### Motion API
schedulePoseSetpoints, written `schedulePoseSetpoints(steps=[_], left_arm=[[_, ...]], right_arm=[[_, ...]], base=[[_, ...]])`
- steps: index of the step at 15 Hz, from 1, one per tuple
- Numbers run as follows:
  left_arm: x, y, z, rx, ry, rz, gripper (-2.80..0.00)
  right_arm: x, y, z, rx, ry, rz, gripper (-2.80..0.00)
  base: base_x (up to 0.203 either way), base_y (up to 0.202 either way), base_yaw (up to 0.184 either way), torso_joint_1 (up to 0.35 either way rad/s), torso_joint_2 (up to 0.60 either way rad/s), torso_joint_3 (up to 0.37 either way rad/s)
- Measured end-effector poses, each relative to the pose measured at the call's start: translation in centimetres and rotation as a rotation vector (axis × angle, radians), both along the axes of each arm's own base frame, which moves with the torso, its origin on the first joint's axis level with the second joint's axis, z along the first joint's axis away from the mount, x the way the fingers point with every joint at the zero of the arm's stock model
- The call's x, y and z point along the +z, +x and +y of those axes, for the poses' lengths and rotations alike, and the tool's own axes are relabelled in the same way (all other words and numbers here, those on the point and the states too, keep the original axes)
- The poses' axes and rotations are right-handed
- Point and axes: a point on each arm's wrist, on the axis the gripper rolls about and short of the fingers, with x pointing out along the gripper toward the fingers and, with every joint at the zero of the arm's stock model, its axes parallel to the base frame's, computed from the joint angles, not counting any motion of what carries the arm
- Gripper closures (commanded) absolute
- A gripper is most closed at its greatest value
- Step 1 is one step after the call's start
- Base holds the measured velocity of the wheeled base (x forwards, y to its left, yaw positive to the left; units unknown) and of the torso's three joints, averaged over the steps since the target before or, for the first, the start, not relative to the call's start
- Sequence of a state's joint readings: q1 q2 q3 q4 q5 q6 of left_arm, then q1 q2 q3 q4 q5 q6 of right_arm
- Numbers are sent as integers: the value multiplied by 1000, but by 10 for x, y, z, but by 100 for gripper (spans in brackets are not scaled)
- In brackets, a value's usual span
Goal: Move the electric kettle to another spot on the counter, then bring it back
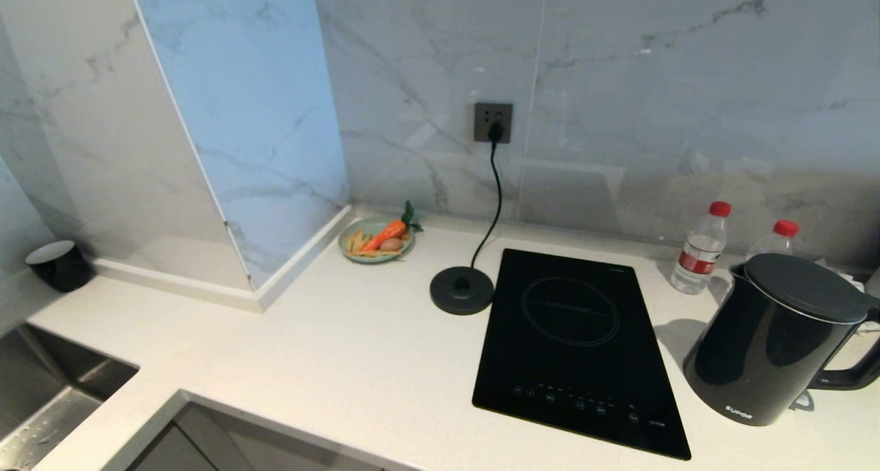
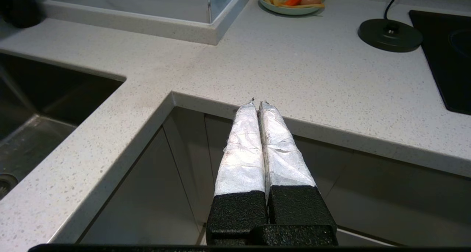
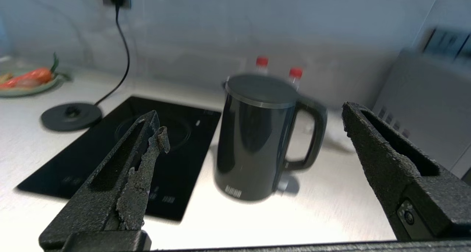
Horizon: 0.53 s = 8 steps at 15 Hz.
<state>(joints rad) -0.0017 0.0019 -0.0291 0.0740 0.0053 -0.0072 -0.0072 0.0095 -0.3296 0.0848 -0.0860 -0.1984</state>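
The electric kettle, glossy black with a flat lid, stands upright on the white speckled counter to the right of the cooktop, its loop handle pointing right. My right gripper is open wide, in front of the kettle and apart from it, nothing between its fingers. Neither arm shows in the head view. My left gripper is shut and empty, held off the counter's front edge above the cabinet fronts.
The round black base disc with its cord sits left of the black glass cooktop. Two water bottles stand behind the kettle. A green plate with a carrot is at the back, a black cup far left, the sink front left.
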Motion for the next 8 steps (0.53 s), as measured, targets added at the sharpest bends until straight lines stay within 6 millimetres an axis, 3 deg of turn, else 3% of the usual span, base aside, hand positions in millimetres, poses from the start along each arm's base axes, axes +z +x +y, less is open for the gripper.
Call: schedulePoseSetpoints(steps=[3, 8], left_arm=[[0, 0, 0, 0, 0, 0, 0], [0, 0, 0, 0, 0, 0, 0]], right_arm=[[-13, -1, 1, 33, 44, 144, -280], [-58, 24, 2, 92, -46, 262, -280]], base=[[0, 0, 0, 0, 0, 0], [0, 0, 0, 0, 0, 0]])
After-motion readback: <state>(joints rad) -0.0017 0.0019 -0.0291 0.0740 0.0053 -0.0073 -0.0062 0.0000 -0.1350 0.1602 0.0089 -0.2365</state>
